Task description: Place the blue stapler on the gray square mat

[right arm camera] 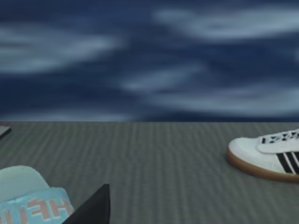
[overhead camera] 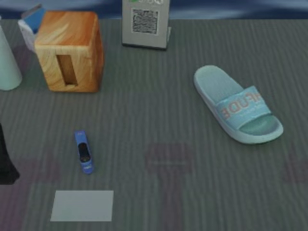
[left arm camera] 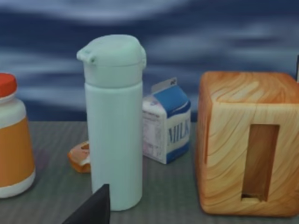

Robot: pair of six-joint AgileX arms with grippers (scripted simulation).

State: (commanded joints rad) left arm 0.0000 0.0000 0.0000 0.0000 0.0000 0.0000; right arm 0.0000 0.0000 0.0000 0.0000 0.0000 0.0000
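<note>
The blue stapler (overhead camera: 84,152) lies flat on the dark striped floor at the left of the middle, its length running near to far. The gray square mat (overhead camera: 82,205) lies just in front of it, near the front edge, with nothing on it. My left gripper (overhead camera: 6,163) is a black shape at the table's left edge, to the left of the stapler and apart from it. Its one visible finger (left arm camera: 99,207) has nothing against it, so it is open. My right gripper is out of the top view. Its visible finger (right arm camera: 98,207) hangs near the slipper, also open and empty.
A wooden box (overhead camera: 70,50) with a slot, a pale green bottle (overhead camera: 7,62) and a milk carton (overhead camera: 31,21) stand at the back left. A QR sign (overhead camera: 146,23) stands at the back middle. A light blue slipper (overhead camera: 238,106) lies at the right. A white sneaker (right arm camera: 268,156) shows in the right wrist view.
</note>
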